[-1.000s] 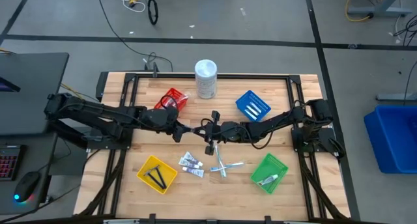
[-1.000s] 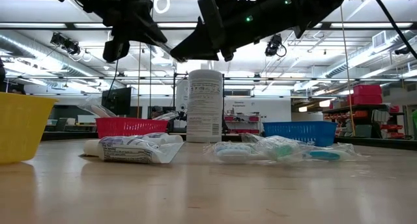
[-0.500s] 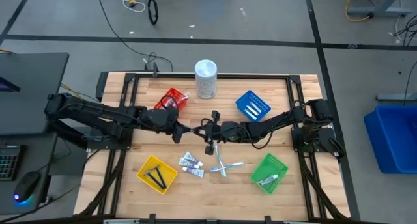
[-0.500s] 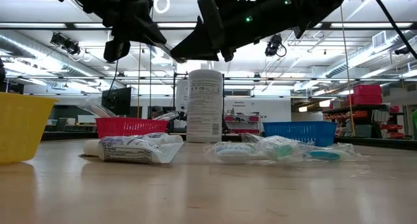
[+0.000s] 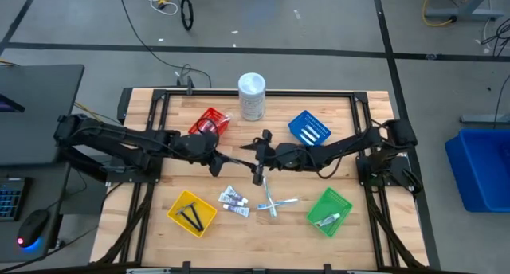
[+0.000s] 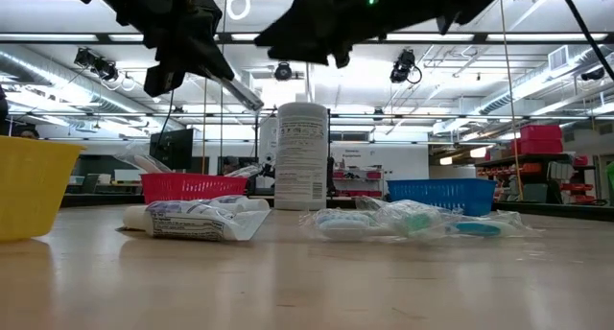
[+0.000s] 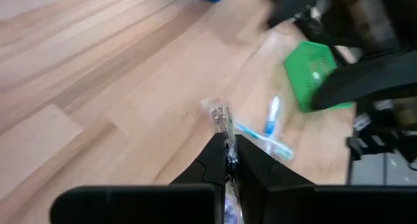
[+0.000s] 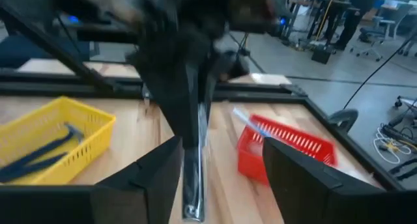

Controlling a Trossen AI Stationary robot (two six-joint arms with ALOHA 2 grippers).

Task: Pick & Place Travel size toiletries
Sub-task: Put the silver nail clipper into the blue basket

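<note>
My left gripper (image 7: 229, 160) hangs over the table's middle, shut on a slim clear-wrapped stick (image 5: 239, 152), one of the travel size toiletries. The stick juts out toward my right gripper (image 5: 260, 156), which is open. Its fingers stand wide on either side of the stick's free end (image 8: 194, 185) without touching it. Below them on the wood lie three white tubes (image 5: 233, 199) and crossed pale-blue sticks (image 5: 276, 202). My left gripper pinches the stick's back end (image 7: 226, 140) between its two fingers. The fingers come from the table's left, slanting down, and the stick runs on along them. The stick is lifted clear of the table, and its free end (image 6: 255, 102) points down toward the right.
A tall white container (image 5: 252, 96) stands at the far edge. A red basket (image 5: 209, 123) and a blue basket (image 5: 309, 129) sit far left and far right. A yellow basket (image 5: 191, 213) with black pieces and a green basket (image 5: 329, 211) sit near left and near right.
My right gripper has opened, let go of the stick's free end and risen a little. The stick stays in my left gripper, its free end now bare in the air.
</note>
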